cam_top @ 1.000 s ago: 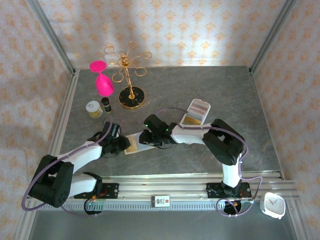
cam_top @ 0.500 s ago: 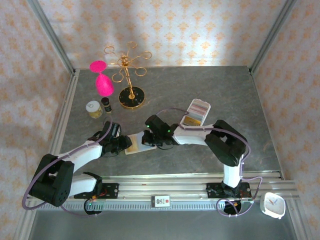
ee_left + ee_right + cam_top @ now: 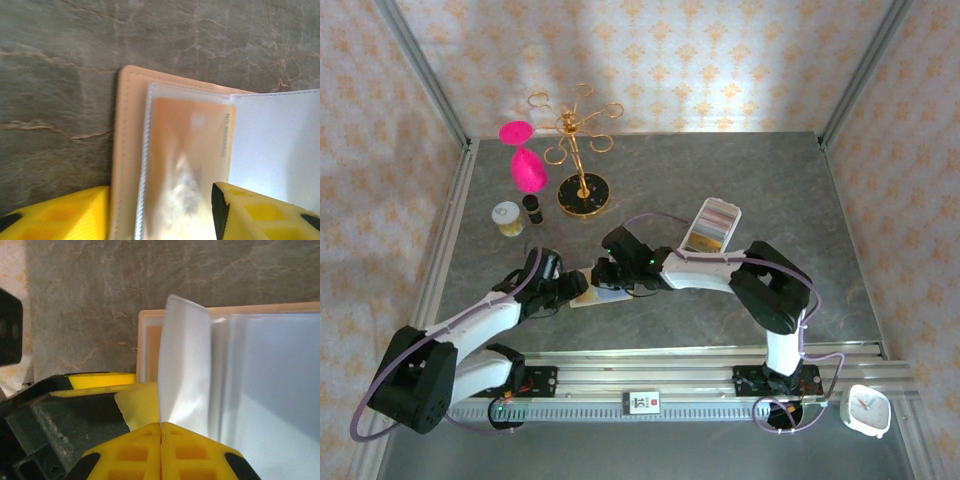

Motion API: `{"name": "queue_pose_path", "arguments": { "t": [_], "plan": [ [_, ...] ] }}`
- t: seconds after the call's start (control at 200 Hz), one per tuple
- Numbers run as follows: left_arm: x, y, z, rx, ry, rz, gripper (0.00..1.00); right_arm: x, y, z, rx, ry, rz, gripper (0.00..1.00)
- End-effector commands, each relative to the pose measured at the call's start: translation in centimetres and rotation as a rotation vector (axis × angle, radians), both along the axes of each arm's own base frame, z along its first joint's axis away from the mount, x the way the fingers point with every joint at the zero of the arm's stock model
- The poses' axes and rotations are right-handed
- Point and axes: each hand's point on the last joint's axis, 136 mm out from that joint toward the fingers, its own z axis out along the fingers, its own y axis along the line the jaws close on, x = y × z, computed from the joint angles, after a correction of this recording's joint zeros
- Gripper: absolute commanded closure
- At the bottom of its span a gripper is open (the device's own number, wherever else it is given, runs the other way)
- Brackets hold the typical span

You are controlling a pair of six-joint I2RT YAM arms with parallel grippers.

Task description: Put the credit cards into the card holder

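Card holder [image 3: 125, 150] — bottom cropped, credit card [image 3: 187, 145] blurred

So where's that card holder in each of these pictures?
Top external: the card holder lies left of centre, in the lower half.
Left wrist: from the centre to the right edge, its tan cover on the left.
Right wrist: the right half, clear sleeves fanned.
Shared landmark: the grey marbled tabletop beneath it.

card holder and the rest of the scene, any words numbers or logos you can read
Orange card in a clear sleeve of the card holder: small print along one edge, too blurred to read.
White tag on the rail: too small to read.
Clock face: too small to read.
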Motion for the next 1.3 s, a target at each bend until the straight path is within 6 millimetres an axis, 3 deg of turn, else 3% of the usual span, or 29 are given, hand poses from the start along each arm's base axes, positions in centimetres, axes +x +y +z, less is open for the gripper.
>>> {"name": "queue_pose_path", "arguments": {
  "t": [0.0, 0.145, 0.355, 0.41, 0.611, 0.716, 0.821, 0.946, 1.191, 1.291],
  "plan": [
    [-0.5, 2.6, -0.1, 0.082, 0.000, 0.119, 0.44, 0.0, 2.3, 0.8, 0.059, -0.018, 0.047, 0.94],
    [-0.8, 4.7, 1.3, 0.129, -0.029, 0.241, 0.44, -0.2, 3.4, -0.1, 0.068, 0.004, 0.073, 0.93],
    [-1.7, 6.3, 2.5, 0.136, -0.049, 0.347, 0.45, -0.3, 4.1, -1.7, 0.071, 0.036, 0.084, 0.72],
    [-1.8, 6.3, 2.6, 0.127, -0.052, 0.350, 0.45, -0.4, 4.5, -1.9, 0.085, 0.046, 0.092, 0.70],
    [-1.5, 5.9, 3.8, 0.105, -0.065, 0.345, 0.46, -0.2, 6.5, 1.7, 0.236, 0.015, 0.119, 0.58],
    [-1.1, 5.4, 4.6, 0.086, -0.083, 0.318, 0.46, 0.5, 6.1, 3.1, 0.219, -0.041, 0.110, 0.56],
    [-0.8, 5.3, 5.2, 0.088, -0.100, 0.306, 0.46, 1.6, 4.0, 3.7, 0.162, -0.088, 0.062, 0.56],
    [-0.5, 4.9, 5.7, 0.084, -0.119, 0.271, 0.45, 3.4, 0.0, 5.9, 0.088, -0.205, -0.004, 0.56],
    [1.1, 2.6, 6.6, 0.024, -0.178, 0.159, 0.46, 7.4, -11.1, 12.8, -0.102, -0.498, -0.112, 0.57],
    [1.8, 1.9, 6.6, -0.003, -0.191, 0.140, 0.46, 8.6, -15.8, 14.6, -0.254, -0.647, -0.046, 0.57]
  ]
}}
